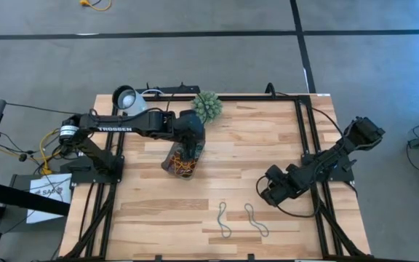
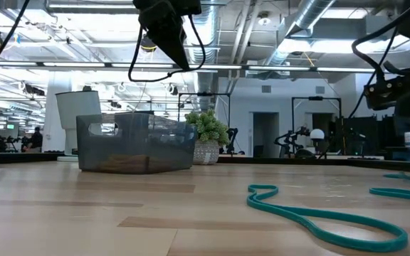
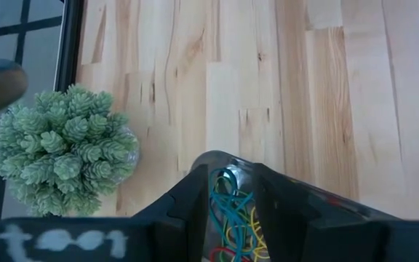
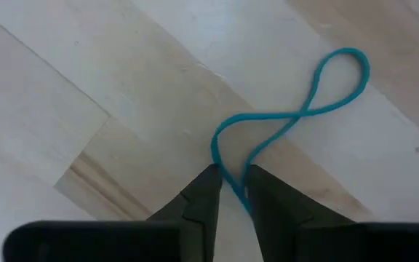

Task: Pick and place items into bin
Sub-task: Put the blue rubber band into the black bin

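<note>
Right gripper (image 4: 230, 191) low over light wooden table (image 1: 268, 138), fingers slightly apart, straddling strand of thin teal rubber loop (image 4: 297, 113); loop lies flat, extending away from fingertips. Second teal loop (image 1: 224, 220) just beside. Left gripper (image 3: 231, 211) parted, empty, above dark translucent plastic bin (image 1: 182, 161) holding coloured bands.

This is a robotics lab in a large open industrial hall. Exposed silver ducts (image 2: 312, 21) and strip lights run across the bare ceiling, more robot rigs on black frames (image 2: 319, 128) stand in the background, and the wooden surface (image 1: 253, 156) sits on grey carpet (image 1: 195, 58) marked with black tape lines.
</note>
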